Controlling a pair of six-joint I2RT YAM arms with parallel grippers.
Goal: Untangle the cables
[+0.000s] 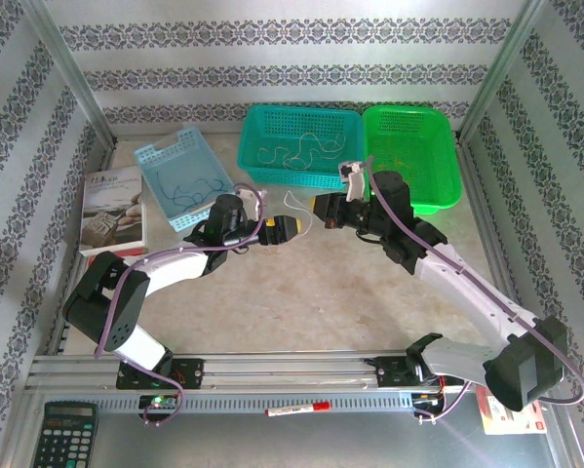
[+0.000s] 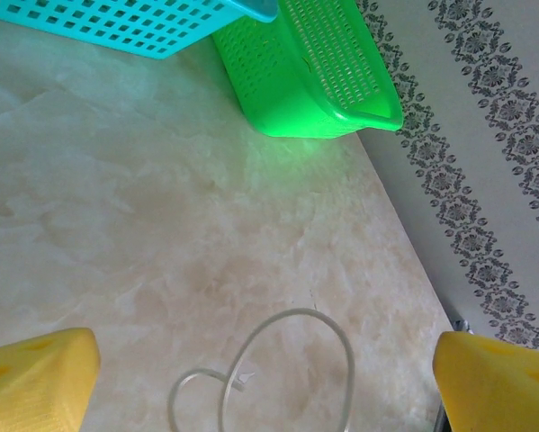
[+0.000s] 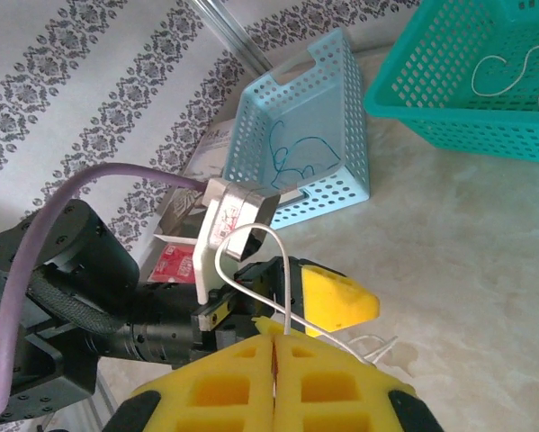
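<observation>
Jaws of the right gripper (image 3: 273, 346) were clamped on a white cable (image 3: 218, 258); the left gripper (image 2: 267, 382) was held wide open over its loop; other cables (image 1: 306, 151) were already sorted into baskets (image 1: 301, 109).

I count three baskets: one light blue basket (image 1: 182, 178), one teal basket (image 1: 316, 125), one green basket (image 1: 413, 161). There is one book (image 1: 113, 210), one calculator (image 1: 65, 437), one red pen (image 1: 296, 409) and one card (image 1: 506, 417). I have two arms (image 1: 165, 268), each with two yellow fingers (image 2: 35, 382). One white cable (image 2: 291, 312) is outside the baskets and one blue cable (image 1: 189, 188) is in the light blue basket. The white cables (image 1: 301, 153) in the teal basket I cannot count.
</observation>
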